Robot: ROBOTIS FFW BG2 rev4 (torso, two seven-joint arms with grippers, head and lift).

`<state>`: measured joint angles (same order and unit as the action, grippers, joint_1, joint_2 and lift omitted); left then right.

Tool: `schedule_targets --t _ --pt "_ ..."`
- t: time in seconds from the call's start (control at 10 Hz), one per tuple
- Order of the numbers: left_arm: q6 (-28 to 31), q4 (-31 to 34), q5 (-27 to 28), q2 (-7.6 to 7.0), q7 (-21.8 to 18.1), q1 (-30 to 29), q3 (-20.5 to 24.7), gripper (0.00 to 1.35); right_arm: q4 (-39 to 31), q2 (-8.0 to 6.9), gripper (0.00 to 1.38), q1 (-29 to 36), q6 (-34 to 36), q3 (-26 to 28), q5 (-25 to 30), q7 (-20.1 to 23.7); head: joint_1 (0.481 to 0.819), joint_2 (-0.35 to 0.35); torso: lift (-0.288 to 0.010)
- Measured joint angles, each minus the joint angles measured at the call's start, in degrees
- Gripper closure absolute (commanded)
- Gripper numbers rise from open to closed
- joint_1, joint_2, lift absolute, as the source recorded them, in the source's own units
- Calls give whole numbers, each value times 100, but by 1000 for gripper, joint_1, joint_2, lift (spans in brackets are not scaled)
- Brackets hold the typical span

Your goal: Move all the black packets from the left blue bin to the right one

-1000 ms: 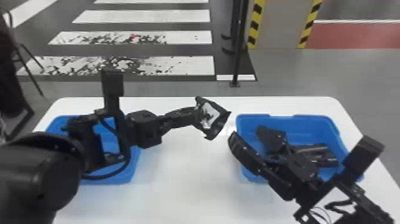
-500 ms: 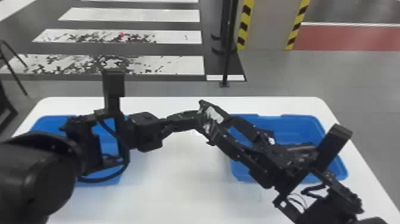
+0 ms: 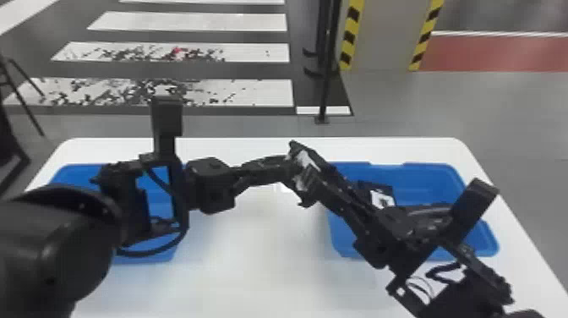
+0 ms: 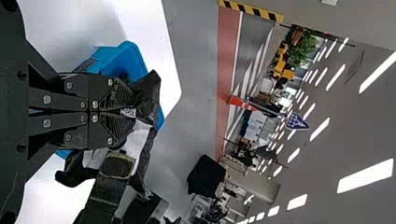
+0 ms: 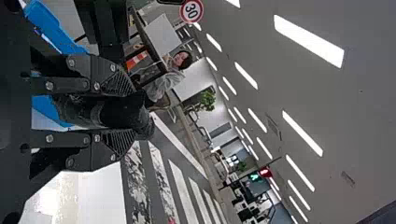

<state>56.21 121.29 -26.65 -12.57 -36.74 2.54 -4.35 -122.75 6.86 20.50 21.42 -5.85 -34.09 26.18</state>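
Packet (image 3: pixel 305 160) (pale label (image 4: pixel 128 112)) in left gripper (image 3: pixel 294 169)

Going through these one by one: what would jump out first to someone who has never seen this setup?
Probably the two arms meeting over the middle of the white table, where the left gripper pinches a black packet that also lies between the parted fingers of the right gripper. Next, the bright blue bins on either side, left and right. Behind the table, bold white crossing stripes mark the dark floor.
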Motion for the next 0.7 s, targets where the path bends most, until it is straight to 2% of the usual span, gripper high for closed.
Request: schedule_targets --t 0.1,0.2,0.3,0.4,0.7 --pt "-4 0 -16 0 6 -2 6 1127 3 0 1283 21 -9 2 -18 0 695 -15 -154" --pt "-15 0 -68 4 31 -27 29 779 9 0 1283 27 -4 3 -44 11 695 -14 -154" --pt "-22 0 -148 23 44 -74 89 375 17 0 1283 21 7 27 -65 21 695 -13 -154" --pt "-13 0 -188 44 45 -149 184 119 19 2 1283 15 28 106 -67 19 695 -14 -154" --pt "-98 158 -456 96 44 -553 560 128 157 60 1283 -154 307 608 145 18 695 -39 -154"
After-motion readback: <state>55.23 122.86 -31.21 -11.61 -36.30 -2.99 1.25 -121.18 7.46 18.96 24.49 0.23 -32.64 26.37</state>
